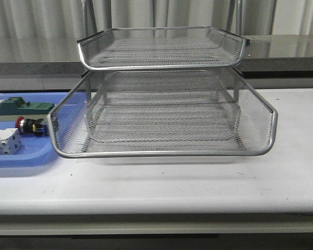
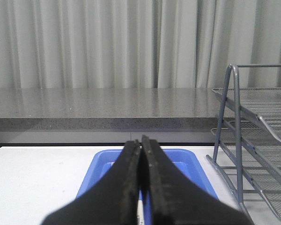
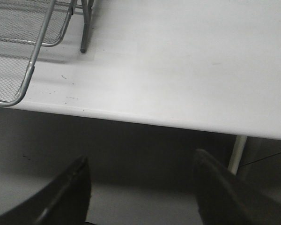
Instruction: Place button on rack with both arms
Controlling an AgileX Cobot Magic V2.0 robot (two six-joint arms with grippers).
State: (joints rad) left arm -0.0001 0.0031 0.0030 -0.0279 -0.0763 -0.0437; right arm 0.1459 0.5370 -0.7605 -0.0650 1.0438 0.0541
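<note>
The button [image 1: 31, 125], red cap and black body, lies in the blue tray [image 1: 21, 156] at the left, just left of the rack's lower tier. The silver wire-mesh rack [image 1: 161, 112] fills the table's middle; its side shows in the left wrist view [image 2: 253, 154] and a corner in the right wrist view [image 3: 18, 51]. Neither arm shows in the front view. My left gripper [image 2: 141, 143] is shut and empty, in front of the blue tray [image 2: 96, 173]. My right gripper [image 3: 140, 161] is open and empty, out past the table's front edge.
In the blue tray lie a green block with beige base [image 1: 21, 108] and a white terminal block [image 1: 4, 141]. A grey counter [image 1: 281, 49] and curtains run behind the table. A table leg [image 3: 236, 153] shows beside the right gripper.
</note>
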